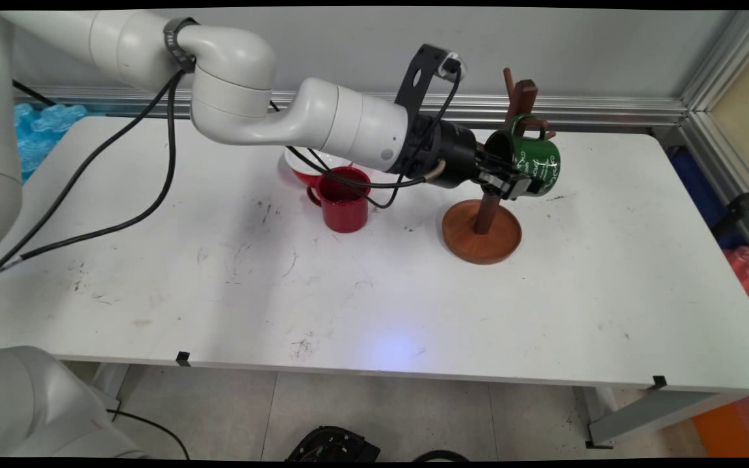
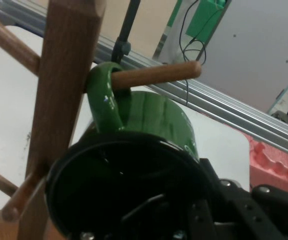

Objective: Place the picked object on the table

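Toward 2 o'clock from the middle of the white table (image 1: 348,292) stands a wooden mug tree (image 1: 482,234), a round base with 1 upright post and several pegs. The black gripper (image 1: 511,184) reaches in slanting downward from the tree's 9 o'clock side and meets a green mug (image 1: 537,162) up at the post. The mug lies on its side with its mouth facing back toward the gripper and white lettering on its outer wall.

From the hand view, the mug's handle (image 2: 106,100) is looped over 1 peg (image 2: 154,75), close against the post (image 2: 63,75), and the peg passes right through the loop. The gripper (image 2: 184,220) is narrow, closed on the mug's rim at the lower right of the mouth, with the wall between its jaws. The mug is off the table, well above the base, carried by the peg and the grip together as far as can be judged.

At 9 o'clock from the tree, well apart from it, a red mug (image 1: 343,201) stands upright on the table. Just behind it, at its 11 o'clock, sits a bowl (image 1: 303,168), white inside and red outside, partly hidden by the arm and its cables.
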